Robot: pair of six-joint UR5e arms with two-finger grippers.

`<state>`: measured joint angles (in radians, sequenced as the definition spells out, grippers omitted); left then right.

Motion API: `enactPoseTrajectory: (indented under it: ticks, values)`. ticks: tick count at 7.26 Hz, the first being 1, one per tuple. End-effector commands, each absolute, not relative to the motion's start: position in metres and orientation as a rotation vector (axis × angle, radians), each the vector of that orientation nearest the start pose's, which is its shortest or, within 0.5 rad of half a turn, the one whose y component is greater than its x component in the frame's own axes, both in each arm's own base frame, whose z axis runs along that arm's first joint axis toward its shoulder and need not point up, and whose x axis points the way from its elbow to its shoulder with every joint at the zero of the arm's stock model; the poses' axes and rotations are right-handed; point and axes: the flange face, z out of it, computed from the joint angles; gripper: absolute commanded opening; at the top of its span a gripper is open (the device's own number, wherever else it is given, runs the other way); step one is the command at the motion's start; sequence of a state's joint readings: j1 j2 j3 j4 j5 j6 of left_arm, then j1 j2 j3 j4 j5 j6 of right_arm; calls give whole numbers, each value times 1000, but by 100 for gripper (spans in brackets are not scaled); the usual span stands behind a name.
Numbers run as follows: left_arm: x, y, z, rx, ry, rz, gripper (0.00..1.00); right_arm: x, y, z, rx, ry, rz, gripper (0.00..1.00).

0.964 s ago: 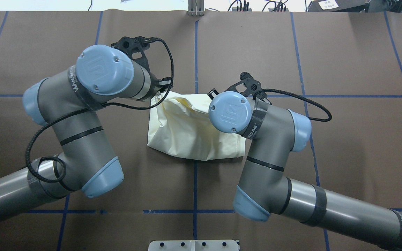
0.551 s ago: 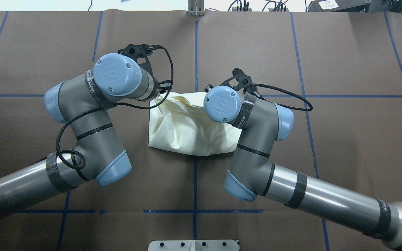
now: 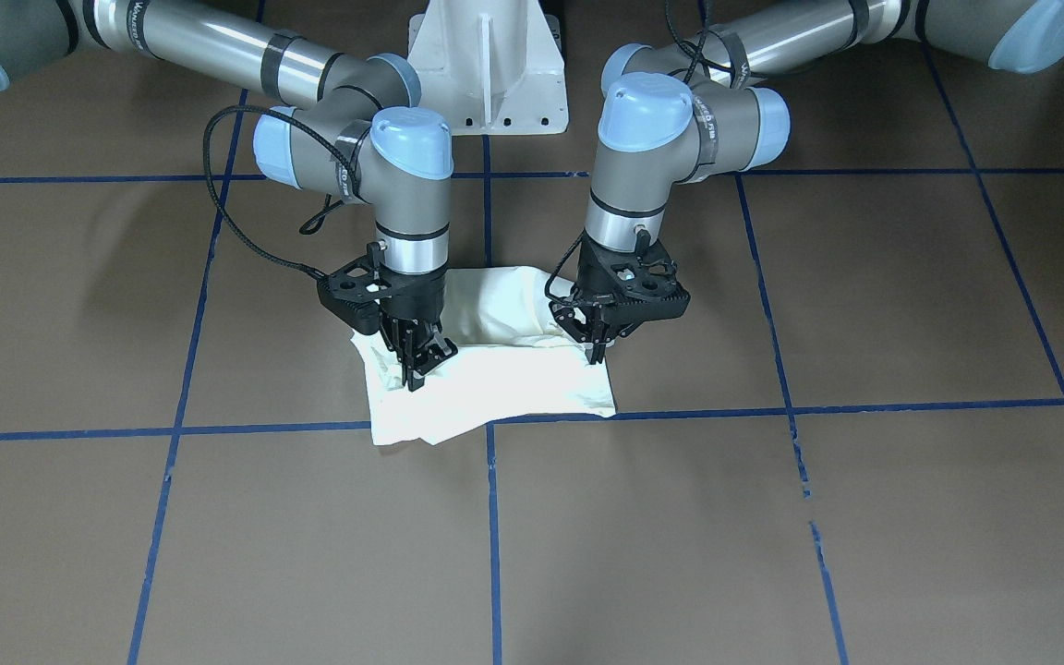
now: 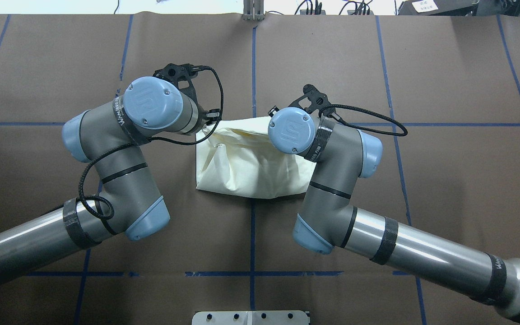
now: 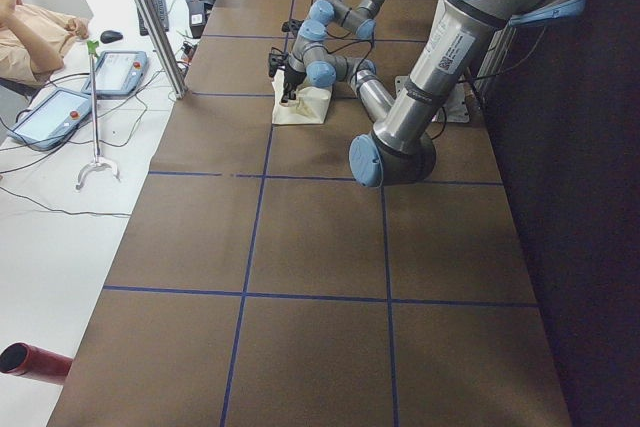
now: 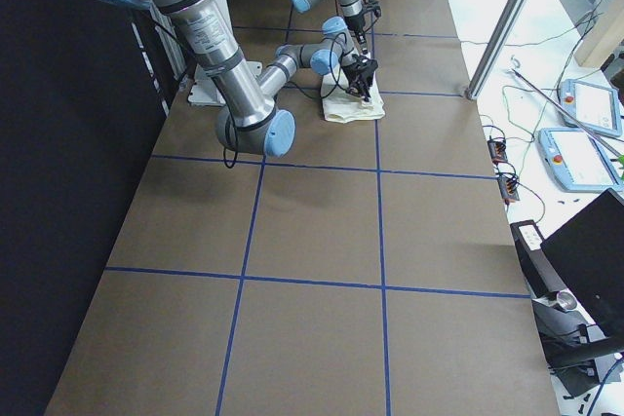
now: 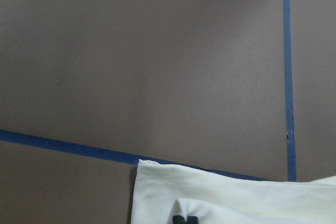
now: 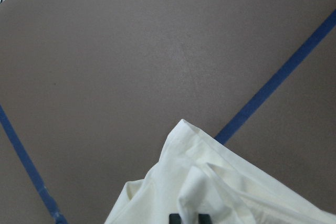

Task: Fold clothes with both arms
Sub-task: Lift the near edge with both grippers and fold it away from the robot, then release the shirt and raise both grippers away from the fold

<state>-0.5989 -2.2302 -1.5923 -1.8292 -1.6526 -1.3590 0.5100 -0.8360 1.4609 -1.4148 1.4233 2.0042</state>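
Observation:
The cream shirt (image 3: 504, 388) lies as a folded bundle on the brown table; only plain pale fabric shows and its print is hidden. It also shows in the overhead view (image 4: 242, 167). My left gripper (image 3: 598, 356) is shut on the bundle's far corner on the robot's left side; its fingertips (image 7: 185, 219) sit in the cloth. My right gripper (image 3: 417, 374) is shut on the cloth at the other far corner, and its fingertips (image 8: 188, 217) press into a raised fold. In the overhead view the wrists hide both grippers.
The brown table (image 4: 377, 67) carries a grid of blue tape lines (image 3: 772, 406). The white pedestal (image 3: 488, 69) stands at the robot's side of the table. A metal post (image 5: 150, 17) and teach pendants (image 6: 575, 153) stand off the far edge.
Both wrists have come lower; the right one has moved toward the far side of the table, the left one inward. The shirt's near edge has drawn away from the robot, making the bundle shorter.

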Motion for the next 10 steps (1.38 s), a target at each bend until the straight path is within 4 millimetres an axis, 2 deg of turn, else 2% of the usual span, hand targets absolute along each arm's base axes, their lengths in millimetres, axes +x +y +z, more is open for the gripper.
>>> enactPoseTrajectory:
  ticks: [1, 2, 3, 4, 5, 6, 7, 8, 9, 10]
  values:
    - [497, -495, 228, 369, 911, -206, 100, -561, -506, 242, 213, -801, 879, 100]
    - [469, -495, 227, 420, 914, -131, 100, -546, -510, 225, 162, -839, 797, 100]
    - [444, -508, 233, 407, 926, -47, 100, -526, -495, 202, 169, -897, 734, 100]
    - [433, -512, 237, 413, 922, -23, 100, -527, -478, 195, 190, -914, 684, 100]
    - [433, -512, 237, 417, 927, -22, 100, -561, -440, 197, 205, -905, 622, 100]
    - [433, -512, 237, 415, 928, -26, 100, -587, -412, 201, 285, -873, 525, 100]
    - [433, -511, 237, 411, 930, -27, 100, -602, -409, 214, 350, -814, 435, 100]
    - [433, -510, 236, 412, 931, -28, 100, -610, -417, 223, 387, -764, 350, 100]
    - [432, -510, 235, 413, 934, -29, 100, -605, -432, 232, 423, -721, 285, 100]
    - [432, -510, 235, 413, 934, -29, 100, -609, -437, 235, 439, -700, 242, 100]
